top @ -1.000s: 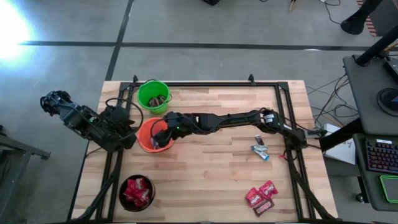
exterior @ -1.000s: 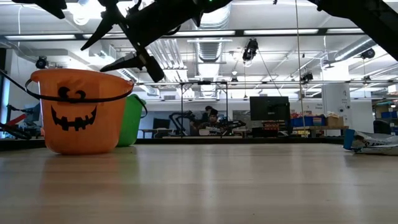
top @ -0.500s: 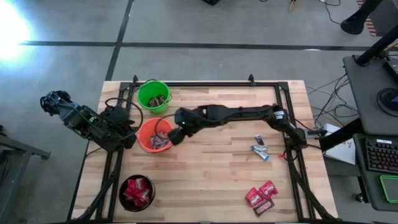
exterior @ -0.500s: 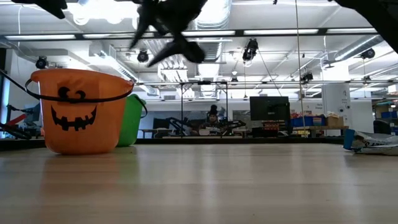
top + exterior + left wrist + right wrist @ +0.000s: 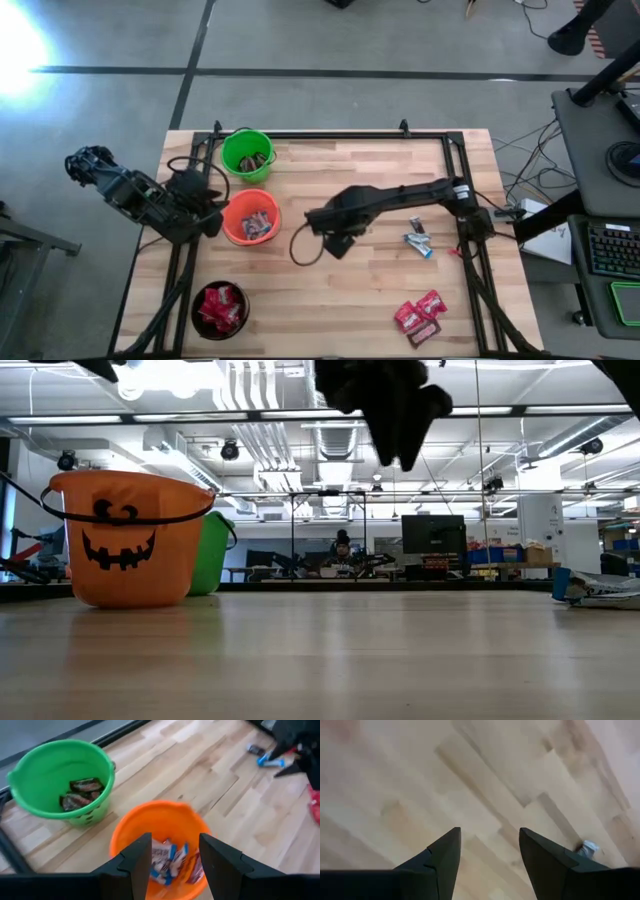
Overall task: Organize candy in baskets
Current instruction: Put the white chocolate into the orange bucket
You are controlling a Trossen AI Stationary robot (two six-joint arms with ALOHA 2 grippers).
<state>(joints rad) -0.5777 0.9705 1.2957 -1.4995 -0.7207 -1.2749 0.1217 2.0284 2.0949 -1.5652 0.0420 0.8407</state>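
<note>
Orange basket (image 5: 251,217) holds blue-and-white candy (image 5: 165,861); green basket (image 5: 246,154) holds brown pieces; black basket (image 5: 220,309) holds red ones. My right gripper (image 5: 489,854) hangs spread, empty, over bare table (image 5: 370,290). My left gripper (image 5: 172,855) waits spread beside the orange basket.

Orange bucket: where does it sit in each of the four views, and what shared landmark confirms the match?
High view: orange bucket at left-centre of the table, below the green bucket.
Low view: at far left, pumpkin face toward the camera, hiding most of the green bucket.
Left wrist view: bottom centre, candy inside.
Right wrist view: not in it.
Shared landmark: the green bucket.
</note>
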